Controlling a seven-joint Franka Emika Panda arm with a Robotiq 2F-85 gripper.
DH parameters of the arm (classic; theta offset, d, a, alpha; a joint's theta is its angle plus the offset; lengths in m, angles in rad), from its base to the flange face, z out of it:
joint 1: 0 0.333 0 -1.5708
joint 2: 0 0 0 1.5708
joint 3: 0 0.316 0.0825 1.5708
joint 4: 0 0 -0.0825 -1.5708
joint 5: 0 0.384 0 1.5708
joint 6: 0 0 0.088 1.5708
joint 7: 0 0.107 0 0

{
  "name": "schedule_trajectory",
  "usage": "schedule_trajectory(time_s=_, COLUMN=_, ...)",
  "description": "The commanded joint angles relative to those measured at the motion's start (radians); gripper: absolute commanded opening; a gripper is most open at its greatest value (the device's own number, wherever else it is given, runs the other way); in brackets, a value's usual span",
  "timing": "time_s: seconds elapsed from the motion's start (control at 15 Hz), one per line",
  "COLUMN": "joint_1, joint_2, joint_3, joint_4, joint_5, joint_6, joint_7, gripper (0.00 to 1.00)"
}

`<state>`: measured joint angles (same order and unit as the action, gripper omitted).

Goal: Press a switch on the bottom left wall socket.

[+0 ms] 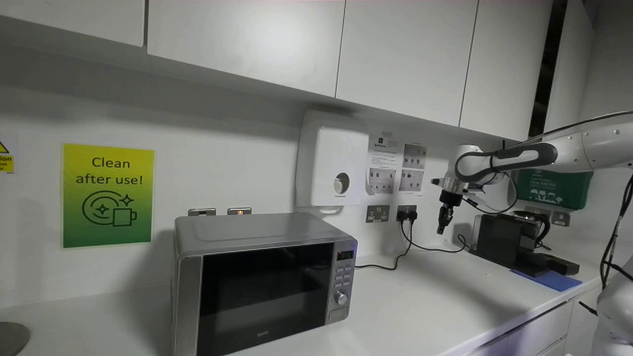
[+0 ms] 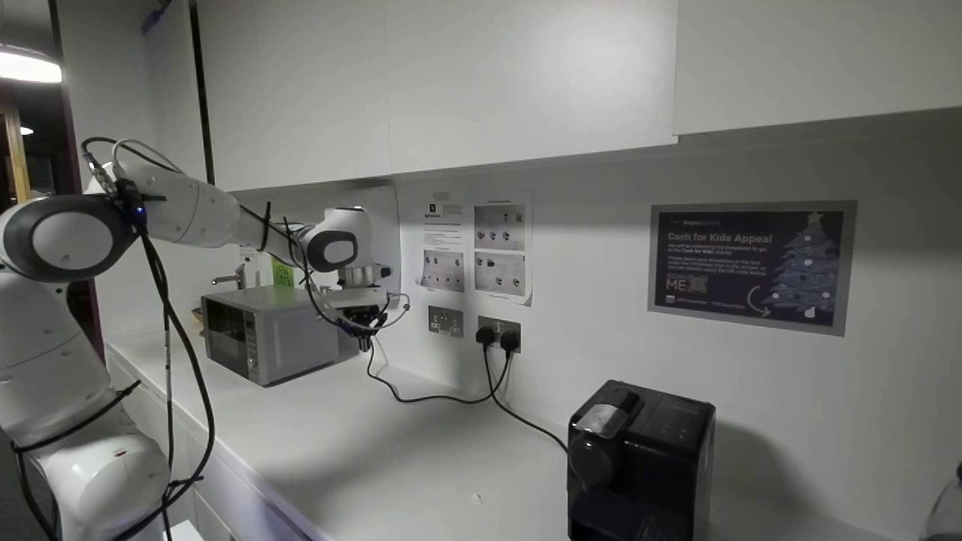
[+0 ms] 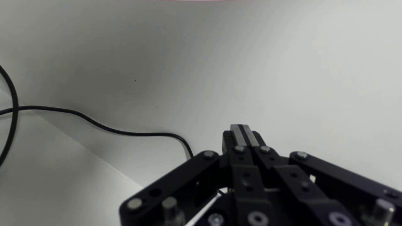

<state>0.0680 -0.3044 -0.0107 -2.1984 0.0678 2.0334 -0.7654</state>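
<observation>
The bottom left wall socket (image 1: 377,213) is a small grey double plate on the wall, below printed sheets that show pictures of sockets. It also shows in an exterior view (image 2: 446,321), with no plug in it. A like socket (image 1: 407,209) on its right holds two black plugs. My gripper (image 1: 440,230) points down above the counter, apart from the wall and the sockets; it also shows in an exterior view (image 2: 365,344). In the wrist view the gripper's fingers (image 3: 245,128) are together with nothing between them. The sockets are out of the wrist view.
A microwave (image 1: 267,282) and a black coffee machine (image 2: 639,458) stand on the white counter (image 2: 391,443). Black cables (image 1: 395,264) run from the plugs over the counter. A white dispenser (image 1: 334,158) hangs left of the sheets. Cupboards (image 1: 400,54) overhang the counter.
</observation>
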Motion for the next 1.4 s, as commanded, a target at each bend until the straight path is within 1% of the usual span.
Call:
schedule_trajectory(time_s=0.0, joint_1=0.018, joint_2=-0.119, joint_3=-0.020, joint_4=-0.088, joint_5=-0.020, joint_6=-0.022, joint_7=-0.079, gripper=0.00)
schedule_trajectory(time_s=0.33, joint_1=0.033, joint_2=-0.205, joint_3=-0.040, joint_4=-0.134, joint_5=-0.014, joint_6=-0.064, joint_7=-0.164, gripper=0.00)
schedule_trajectory(time_s=0.53, joint_1=0.043, joint_2=-0.245, joint_3=-0.045, joint_4=-0.139, joint_5=-0.015, joint_6=-0.076, joint_7=-0.189, gripper=0.00)
schedule_trajectory(time_s=0.8, joint_1=0.047, joint_2=-0.284, joint_3=-0.045, joint_4=-0.132, joint_5=-0.018, joint_6=-0.133, joint_7=-0.186, gripper=0.00)
schedule_trajectory(time_s=1.13, joint_1=0.043, joint_2=-0.311, joint_3=-0.042, joint_4=-0.116, joint_5=-0.048, joint_6=-0.251, joint_7=-0.179, gripper=0.00)
schedule_trajectory(time_s=1.33, joint_1=0.044, joint_2=-0.317, joint_3=-0.041, joint_4=-0.113, joint_5=-0.066, joint_6=-0.277, joint_7=-0.178, gripper=0.00)
